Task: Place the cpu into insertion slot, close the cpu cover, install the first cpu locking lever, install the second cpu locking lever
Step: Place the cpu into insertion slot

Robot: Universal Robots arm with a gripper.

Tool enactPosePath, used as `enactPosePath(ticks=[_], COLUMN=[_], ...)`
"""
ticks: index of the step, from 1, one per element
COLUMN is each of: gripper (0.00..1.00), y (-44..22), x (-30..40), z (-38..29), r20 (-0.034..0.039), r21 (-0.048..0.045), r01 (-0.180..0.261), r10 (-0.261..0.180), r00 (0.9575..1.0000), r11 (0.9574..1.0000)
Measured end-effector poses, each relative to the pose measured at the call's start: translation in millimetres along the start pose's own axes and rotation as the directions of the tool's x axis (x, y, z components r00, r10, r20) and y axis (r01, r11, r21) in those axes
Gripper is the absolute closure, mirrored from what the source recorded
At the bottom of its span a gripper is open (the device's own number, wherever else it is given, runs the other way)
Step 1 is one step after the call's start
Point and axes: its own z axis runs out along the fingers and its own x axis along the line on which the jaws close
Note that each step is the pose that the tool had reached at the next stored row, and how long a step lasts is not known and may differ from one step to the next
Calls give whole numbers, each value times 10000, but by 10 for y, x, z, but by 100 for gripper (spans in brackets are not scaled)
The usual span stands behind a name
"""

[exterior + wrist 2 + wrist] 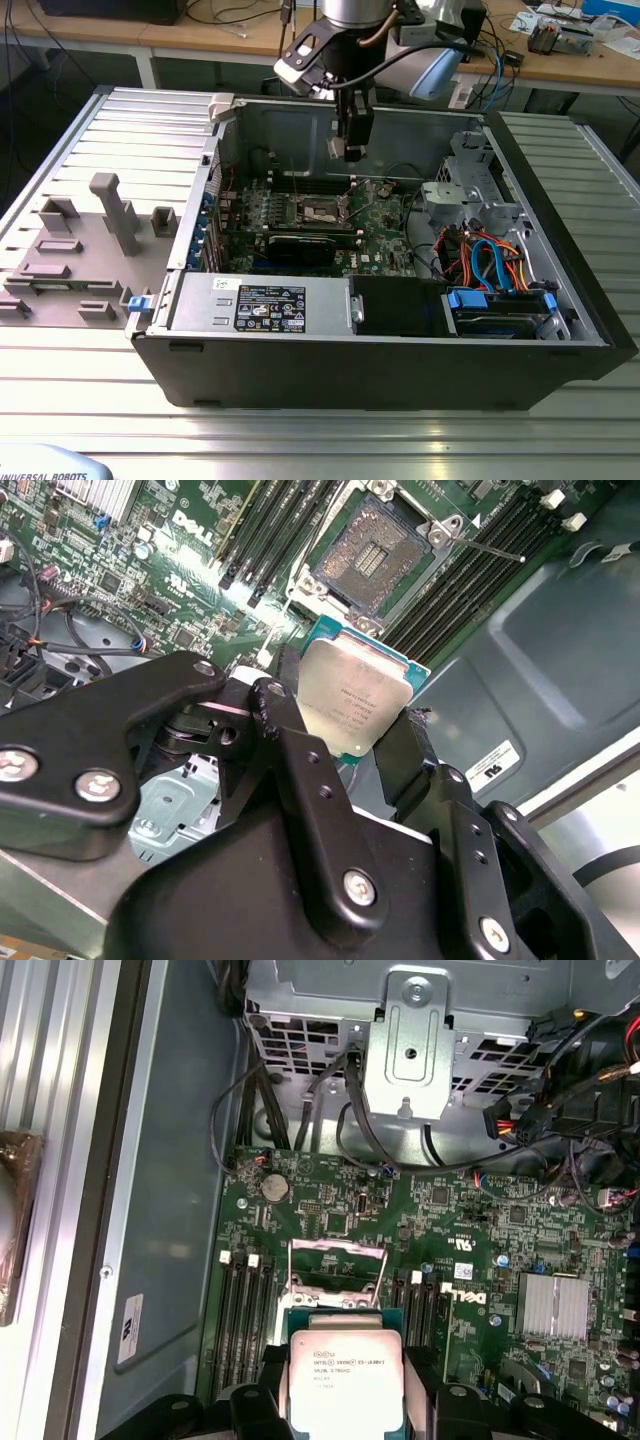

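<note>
Exterior view: pincer (352, 150) hangs inside the open PC case (400, 370), above the insertion slot (318, 211). Case lies mid-counter (300, 440); grey fixture blocks (110, 215) sit by the counter's edge at the exterior view's left.
Pincer state: clamped on the cpu (352, 695) (345, 1375), w/ a black finger (285, 705) on each of two opposite edges, seen in both wrist views.
Cpu: silver-grey top faces the wrist cams; held in the air, apart from board and slot.
Slot: uncovered in the second wrist view (375, 555), dark pin field w/ silver rim, on the green board just past the cpu's free edge.
Cover: cpu cover (335, 1247) stands raised beyond the cpu in the first wrist view.
Lever: thin locking lever (485, 548) is swung out from a slot corner, across the memory slots (470, 570).
Room: memory slots flank the slot close on two sides. Graphics card (300, 245) is just beside it toward the case's near wall. Drive cage (405, 1050) is well apart. Open air btwn cpu and slot.
</note>
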Motion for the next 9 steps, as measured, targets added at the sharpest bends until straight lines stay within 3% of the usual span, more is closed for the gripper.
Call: enactPosePath(ticks=[9], gripper=[46], y=[-11], x=[1], z=[16], r20=[-1], r21=[0], r01=[-2], r10=[2], r00=[10000], r11=[10000])
